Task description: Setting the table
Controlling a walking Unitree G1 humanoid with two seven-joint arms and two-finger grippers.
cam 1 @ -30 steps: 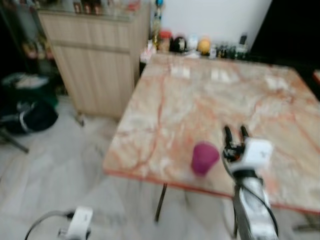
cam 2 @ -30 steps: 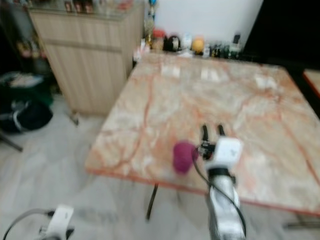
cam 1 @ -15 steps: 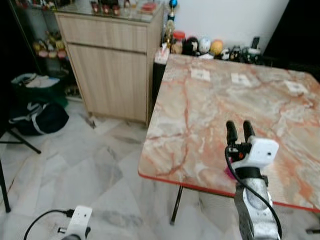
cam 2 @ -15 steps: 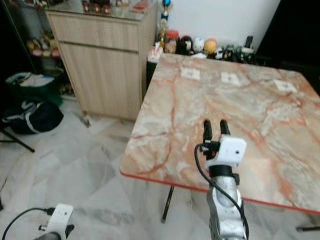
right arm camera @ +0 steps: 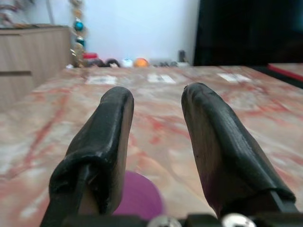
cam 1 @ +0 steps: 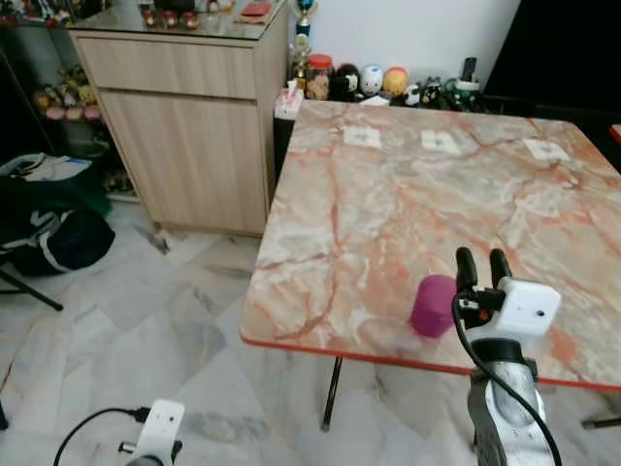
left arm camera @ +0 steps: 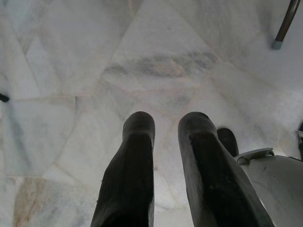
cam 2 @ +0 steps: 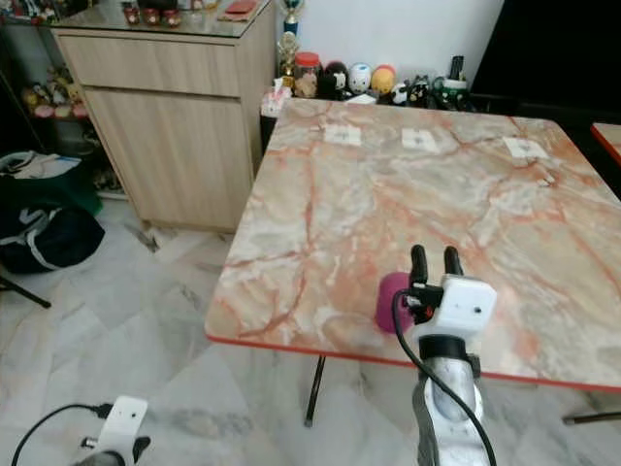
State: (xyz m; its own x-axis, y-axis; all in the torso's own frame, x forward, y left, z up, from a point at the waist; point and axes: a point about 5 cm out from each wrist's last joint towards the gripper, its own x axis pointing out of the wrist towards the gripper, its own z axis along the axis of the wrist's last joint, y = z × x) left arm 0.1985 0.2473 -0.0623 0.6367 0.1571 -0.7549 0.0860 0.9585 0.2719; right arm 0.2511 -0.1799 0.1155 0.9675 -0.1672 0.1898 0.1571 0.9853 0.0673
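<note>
Near the front edge of the counter (cam 1: 388, 194), towards its left corner, a purple cup (cam 1: 432, 305) stands upright on the marble, set in a little from the red rim. My right tool (cam 1: 482, 262) hangs just beside and above it, fingers (right arm camera: 102, 142) parted and holding nothing; through the wrist camera the cup (right arm camera: 137, 196) sits low between them, but I cannot tell whether they touch it.

Half a second ago my arm hid the cup but for a sliver of purple; a second ago it showed beside my tool, blurred. The whole picture has slid between these moments, so my head has moved, and I would not call that a move of the cup. What has changed is that the blur is gone and the cup shows plainly against the counter's front edge, free of my grip.

I judge the cup to be placed, or nearly so: it stands on its own and I am not gripping it. Three small white squares (cam 1: 363, 137) lie along the far edge, well apart from the cup, with jars and figurines (cam 1: 374, 81) behind them.

My left tool (left arm camera: 163, 175) hangs idle over the floor (left arm camera: 71, 71), fingers apart.
</note>
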